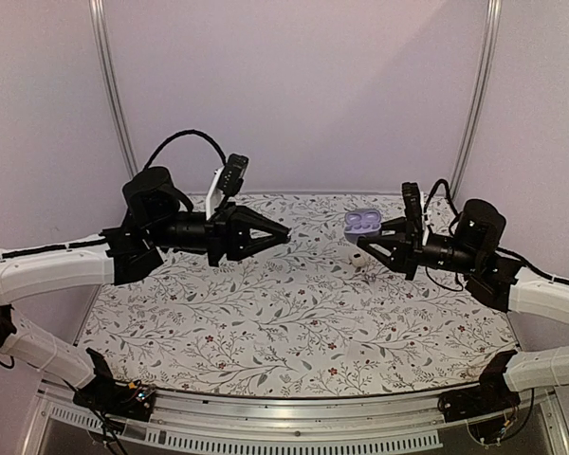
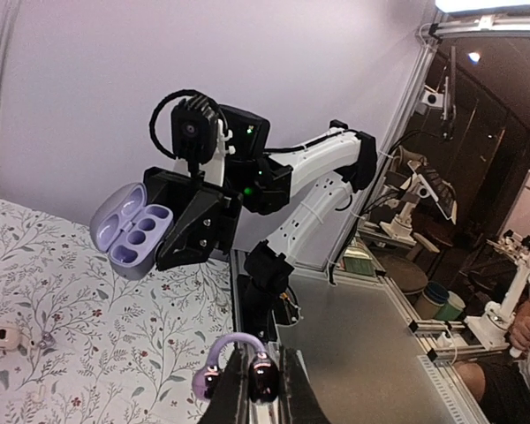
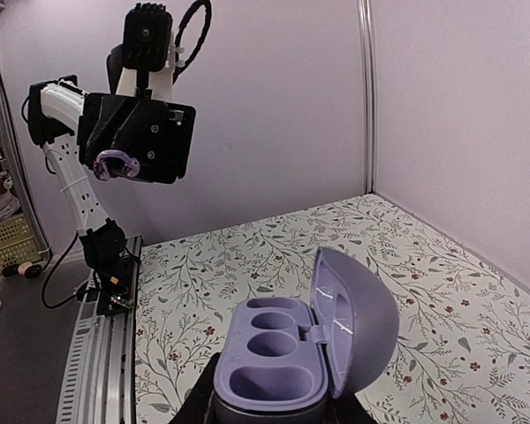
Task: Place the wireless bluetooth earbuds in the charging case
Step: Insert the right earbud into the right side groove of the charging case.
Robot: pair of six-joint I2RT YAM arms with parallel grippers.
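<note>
Surroundings: we are working over a flowered cloth (image 1: 266, 332), with pale walls (image 1: 313, 95) closing in the back and both sides
Loose on the cloth: a small white piece (image 1: 358, 258) is lying just beneath the right gripper (image 1: 364, 245); we are not able to tell what it is
Left side: the left gripper (image 1: 283, 230) is hanging above the cloth and pointing right, its jaws pressed together and pinching a purple earbud (image 2: 221, 346)
Right side: the right gripper is hanging raised and pointing left, its jaws clamping the base of the purple case (image 3: 247, 389)
Case: we are seeing it held between the right gripper's fingertips, its lid swung open and its hollow wells showing from above
Earbud to case: the earbud is hanging well apart from the case, off to its left, the two grippers facing each other tip to tip across the middle of the cloth
</note>
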